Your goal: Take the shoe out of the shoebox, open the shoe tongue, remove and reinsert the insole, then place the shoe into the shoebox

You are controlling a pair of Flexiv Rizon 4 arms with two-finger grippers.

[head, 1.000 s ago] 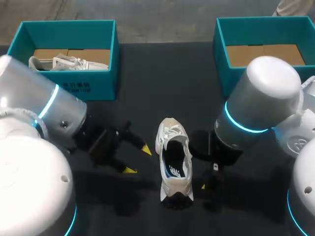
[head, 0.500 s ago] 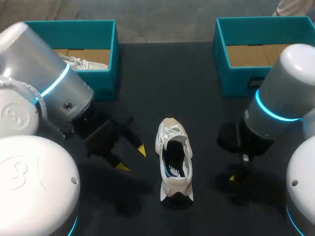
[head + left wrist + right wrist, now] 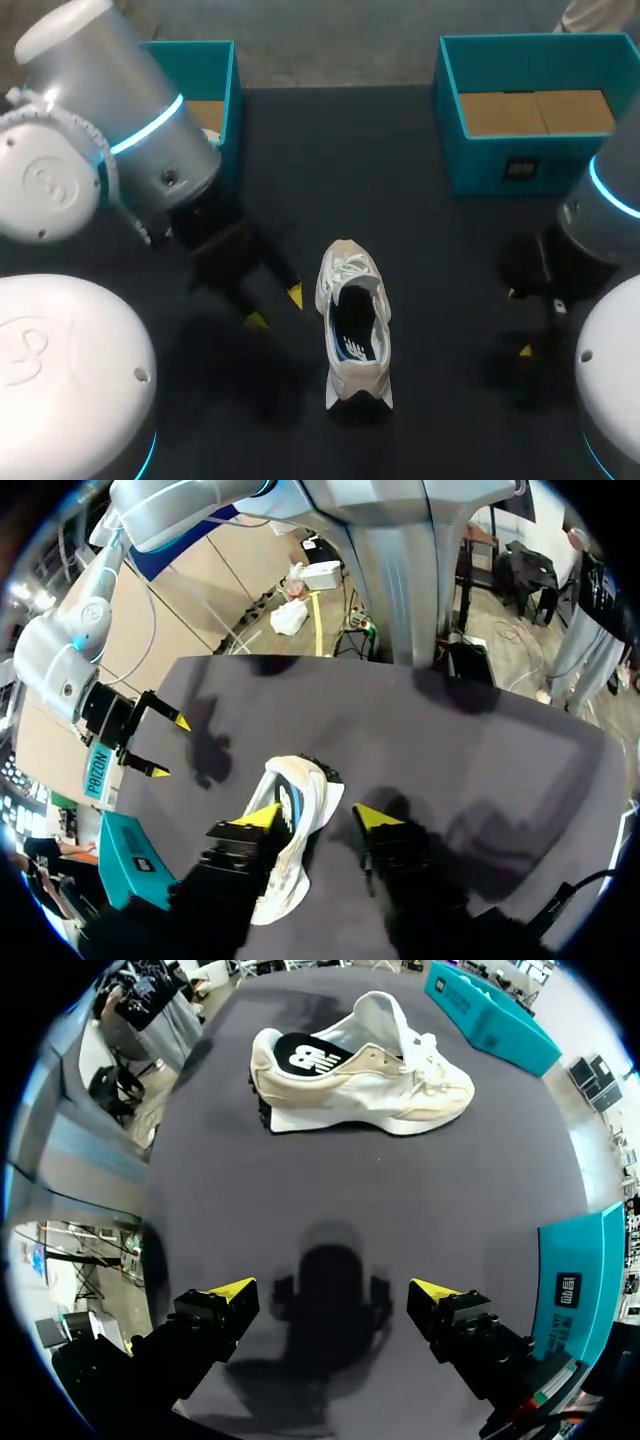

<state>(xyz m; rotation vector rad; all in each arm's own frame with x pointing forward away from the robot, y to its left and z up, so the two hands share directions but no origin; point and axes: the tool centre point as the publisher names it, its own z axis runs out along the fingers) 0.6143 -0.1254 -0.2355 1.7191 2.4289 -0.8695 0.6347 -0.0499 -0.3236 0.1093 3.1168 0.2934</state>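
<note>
Left gripper (image 3: 275,308) is open with the shoe (image 3: 355,335) just beside it, and right gripper (image 3: 520,322), also open, has the shoe farther ahead.

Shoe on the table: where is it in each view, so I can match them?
Head: shoe at centre, toe pointing away.
Left wrist: shoe just ahead of left end effector.
Right wrist: shoe well ahead of right end effector.
Landmark: labelled teal shoebox, in all three.

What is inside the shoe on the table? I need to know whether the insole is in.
A dark insole with a white mark lies inside the shoe; its front is hidden under tongue and laces.
</note>
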